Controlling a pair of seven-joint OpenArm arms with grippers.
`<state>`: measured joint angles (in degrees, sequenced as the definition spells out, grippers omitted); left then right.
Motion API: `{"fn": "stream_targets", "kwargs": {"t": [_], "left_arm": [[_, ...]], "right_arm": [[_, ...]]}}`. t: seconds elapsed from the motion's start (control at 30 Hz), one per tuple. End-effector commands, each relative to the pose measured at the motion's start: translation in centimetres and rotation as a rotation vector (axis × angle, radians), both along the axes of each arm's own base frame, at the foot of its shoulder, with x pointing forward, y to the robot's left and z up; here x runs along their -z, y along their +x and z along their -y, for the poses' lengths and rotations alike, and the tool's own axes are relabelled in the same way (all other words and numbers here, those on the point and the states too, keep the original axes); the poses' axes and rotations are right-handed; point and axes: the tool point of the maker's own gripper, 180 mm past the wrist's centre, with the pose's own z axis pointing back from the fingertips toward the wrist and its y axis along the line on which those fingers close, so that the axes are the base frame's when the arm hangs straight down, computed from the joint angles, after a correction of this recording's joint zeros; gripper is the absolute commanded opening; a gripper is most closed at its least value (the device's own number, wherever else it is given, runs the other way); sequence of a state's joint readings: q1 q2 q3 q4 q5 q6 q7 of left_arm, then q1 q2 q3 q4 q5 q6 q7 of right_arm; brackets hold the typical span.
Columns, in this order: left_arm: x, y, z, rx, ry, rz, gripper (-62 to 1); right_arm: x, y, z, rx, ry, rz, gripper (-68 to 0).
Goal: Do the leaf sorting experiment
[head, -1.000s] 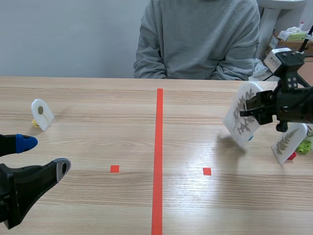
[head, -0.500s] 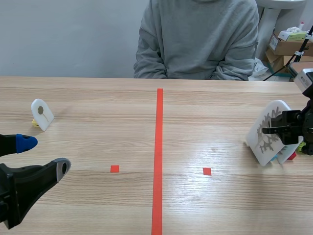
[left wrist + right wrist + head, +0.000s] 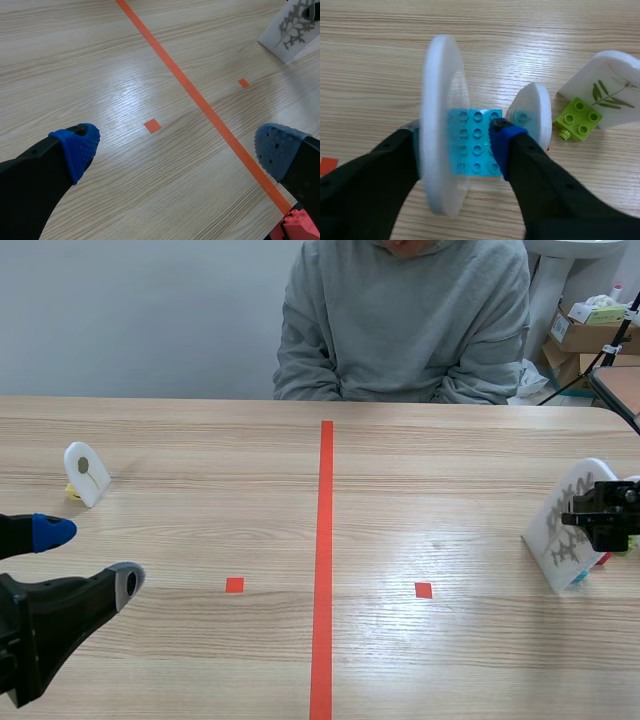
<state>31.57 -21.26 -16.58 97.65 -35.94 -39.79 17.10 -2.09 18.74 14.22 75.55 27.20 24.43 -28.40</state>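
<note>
At the table's right edge my right gripper (image 3: pixel 598 518) is opening around a white leaf card (image 3: pixel 568 532) that shows a lobed leaf. In the right wrist view that card (image 3: pixel 441 125) is edge-on on its cyan brick base (image 3: pixel 476 142), with my fingers parted on either side of card and base. Just behind it stand another white card (image 3: pixel 532 117) and a card of narrow green leaves (image 3: pixel 610 87) on a green brick (image 3: pixel 577 117). A small white leaf card (image 3: pixel 86 473) stands at the far left. Low at the left my left gripper (image 3: pixel 88 558) is open and holds nothing.
A person in a grey sweatshirt (image 3: pixel 405 320) sits across the table. An orange-red tape line (image 3: pixel 324 560) runs down the middle, with a small square (image 3: pixel 234 585) on each side. Boxes (image 3: pixel 590 325) stand beyond the table's right end.
My right gripper has carried the lobed-leaf card to the right and lower, up against the other cards at the table's right edge. The left arm has not moved.
</note>
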Motion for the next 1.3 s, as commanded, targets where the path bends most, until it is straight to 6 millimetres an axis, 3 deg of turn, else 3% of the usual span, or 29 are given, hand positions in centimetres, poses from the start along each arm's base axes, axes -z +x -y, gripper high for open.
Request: {"fn": "stream_targets", "kwargs": {"t": [0.0,0.47,0.63,1.07,1.17,1.27], "left_arm": [[-1.2,0.4,0.4,0.002,-0.026,0.037,1.4],[-1.2,0.4,0.4,0.002,-0.026,0.037,1.4],[-1.2,0.3,0.4,0.002,-0.025,0.037,1.4],[-1.2,0.4,0.4,0.002,-0.026,0.037,1.4],[-1.3,0.4,0.4,0.001,-0.028,0.04,1.4],[-1.3,0.4,0.4,0.001,-0.029,0.041,1.4]], "right_arm": [[-1.3,0.7,0.8,0.005,-0.018,0.039,-40.7],[-1.6,0.8,0.6,-0.008,-0.017,0.05,-33.8],[-2.9,0.5,-0.6,-0.077,-0.036,0.079,-29.1],[-9.3,-6.0,-4.8,-0.409,-0.098,0.176,-28.8],[-10.5,-6.7,-4.8,-0.406,-0.056,0.2,-23.3],[-10.8,-7.3,-4.8,-0.399,-0.018,0.188,-22.5]]}}
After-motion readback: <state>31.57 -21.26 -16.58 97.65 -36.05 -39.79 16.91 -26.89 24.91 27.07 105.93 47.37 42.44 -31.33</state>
